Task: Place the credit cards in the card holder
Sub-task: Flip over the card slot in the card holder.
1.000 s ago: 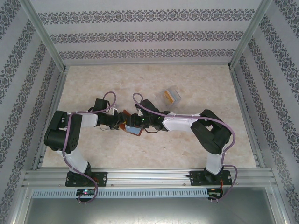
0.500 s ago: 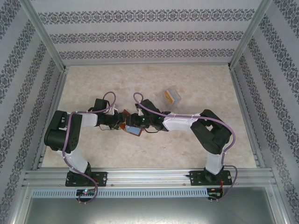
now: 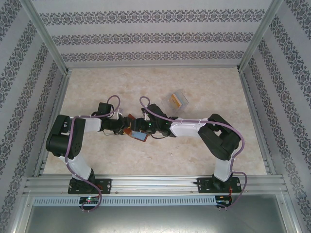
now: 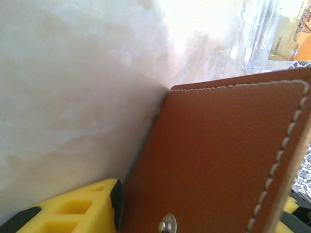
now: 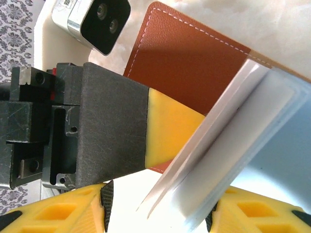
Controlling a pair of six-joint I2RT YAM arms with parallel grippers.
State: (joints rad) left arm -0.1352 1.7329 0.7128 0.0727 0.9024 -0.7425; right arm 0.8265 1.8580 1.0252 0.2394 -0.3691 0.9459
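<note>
Hardly anything has moved in the last second; both arms sit nose to nose in the middle of the desk [image 3: 121,87]. Left jaws pinch the brown card holder [image 4: 218,155]. The holder's pale plastic sleeves stand between the right jaws, but I cannot tell if those squeeze. An orange card waits in the clear box [image 3: 177,100], well apart, so the job looks unfinished.

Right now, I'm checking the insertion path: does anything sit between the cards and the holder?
The right gripper does. The cards are still in the clear box, and the right jaws are around the holder's plastic sleeves. The left gripper clamps the leather flap beside them, not across the way.
</note>
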